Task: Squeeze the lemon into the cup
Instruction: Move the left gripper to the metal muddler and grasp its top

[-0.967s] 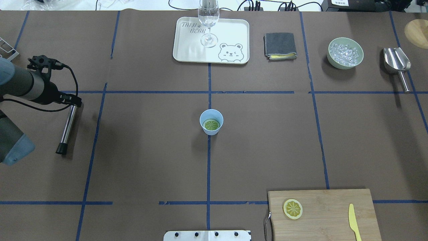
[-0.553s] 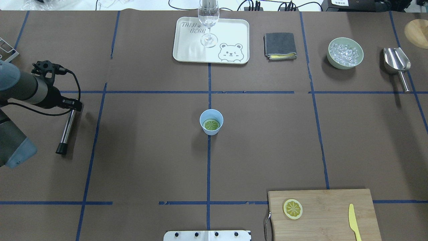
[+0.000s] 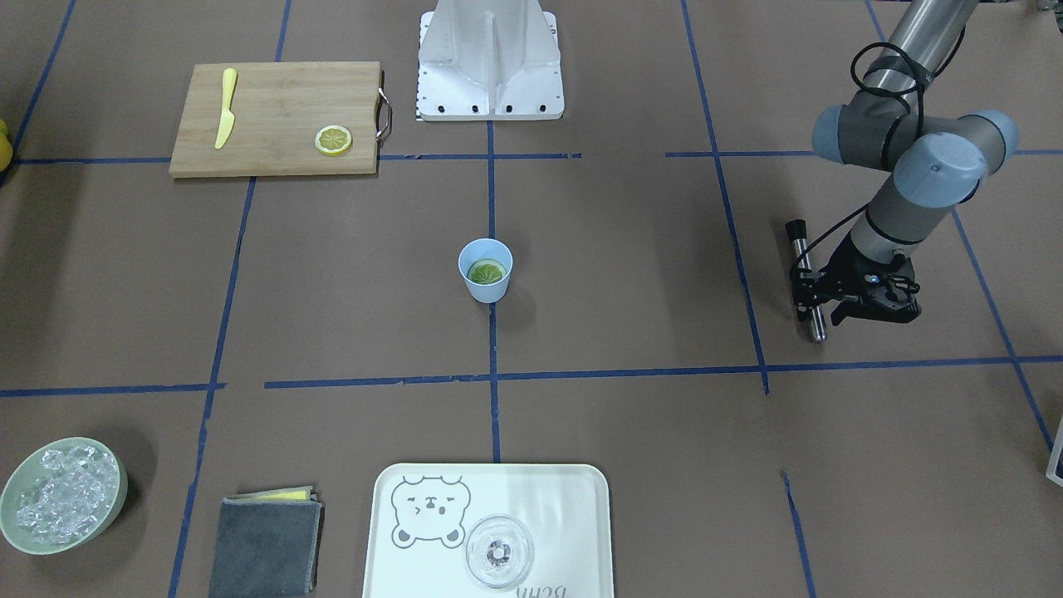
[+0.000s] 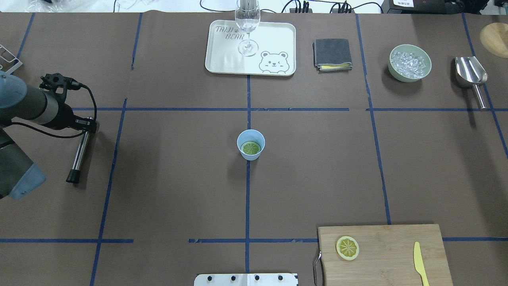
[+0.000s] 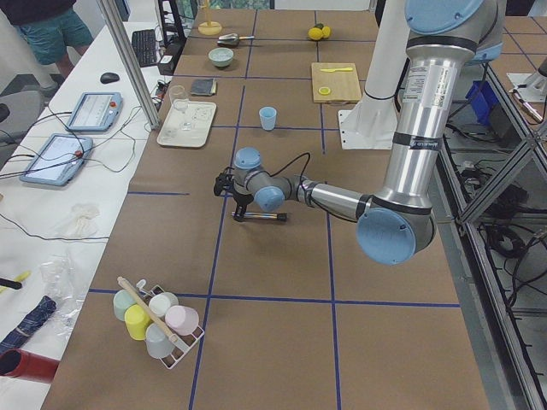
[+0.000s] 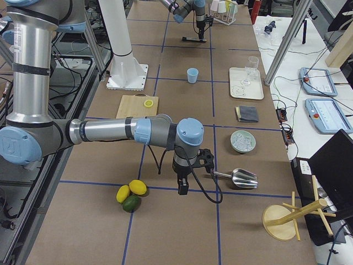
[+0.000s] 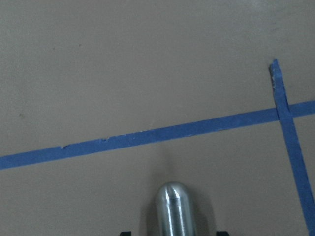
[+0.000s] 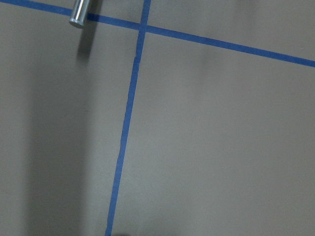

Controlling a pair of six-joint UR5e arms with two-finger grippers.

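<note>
Greenish-yellow, thin and round, the lemon slice point(image 4: 251, 148) lies flat inside the small light-blue plastic cup point(image 4: 254, 157). The cup stands upright at the centre of the overhead view, on a brown paper-covered desk point(image 4: 178, 178) marked with blue tape lines. A second yellow lemon slice point(image 4: 347, 248) sits on a bamboo cutting board point(image 4: 393, 254) at the lower right, well apart from the cup, with a yellow plastic knife point(image 4: 420, 262) near it on the board.

At the far left, a slim metal rod with a black tip point(image 4: 79, 153) lies on the desk. The left claw point(image 4: 86, 124) is at the rod's upper end. In the left wrist view the rod's rounded end shows between two dark fingertips, with a gap on each side, so the claw looks spread and not gripping. The right claw point(image 6: 182, 187) appears only in the right side view, hanging over the desk, and it is spread open.

Judging from this, the slice is in place and fetching the rod is the step in hand. Next, the claw needs to close on the rod, lift it, carry it to the centre, and press the slice without tipping the light cup.
</note>
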